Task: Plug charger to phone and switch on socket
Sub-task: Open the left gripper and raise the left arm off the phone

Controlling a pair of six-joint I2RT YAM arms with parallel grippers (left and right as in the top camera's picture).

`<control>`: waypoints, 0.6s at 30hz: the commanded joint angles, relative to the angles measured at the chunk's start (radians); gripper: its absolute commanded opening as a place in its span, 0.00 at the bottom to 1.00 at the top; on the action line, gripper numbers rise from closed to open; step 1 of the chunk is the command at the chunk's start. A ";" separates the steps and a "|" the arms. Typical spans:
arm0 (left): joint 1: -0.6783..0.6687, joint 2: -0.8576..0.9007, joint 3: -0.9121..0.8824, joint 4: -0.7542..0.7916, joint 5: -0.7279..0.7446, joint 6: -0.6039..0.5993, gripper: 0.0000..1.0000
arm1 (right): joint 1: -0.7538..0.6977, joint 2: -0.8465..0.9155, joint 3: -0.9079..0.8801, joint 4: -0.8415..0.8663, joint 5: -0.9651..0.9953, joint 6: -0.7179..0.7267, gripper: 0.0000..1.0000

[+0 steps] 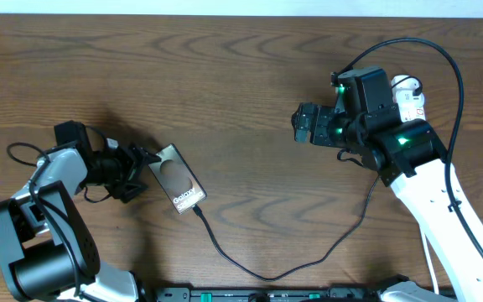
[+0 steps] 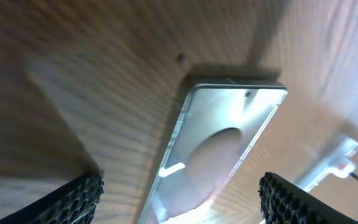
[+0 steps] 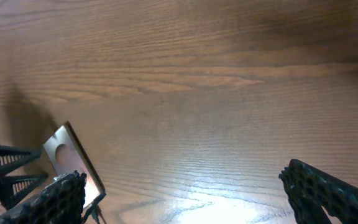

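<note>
First, along the bottom centre of the overhead view, the charger (image 1: 265,278) sags in a loose loop. One end rises to the lower end of the phone (image 1: 177,189), where its tip touches the short edge; whether it is fully seated I cannot tell. The phone lies flat on the table (image 1: 225,59) at centre left. The left gripper (image 1: 145,170) is just beside its upper-left end, fingers spread apart and holding nothing. Higher up, at the upper right, the right gripper (image 1: 301,124) hangs empty with fingers wide apart, pointing toward the phone. Behind that arm the socket (image 1: 410,99) peeks out, mostly hidden. The switch looks like what remains. The right arm should turn toward the socket, bring its fingers together and press the switch squarely, without snagging the cable.
</note>
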 commanded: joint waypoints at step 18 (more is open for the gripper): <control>-0.268 -0.295 0.535 -0.444 -0.540 0.332 0.93 | 0.005 0.007 0.005 0.001 -0.058 -0.015 0.99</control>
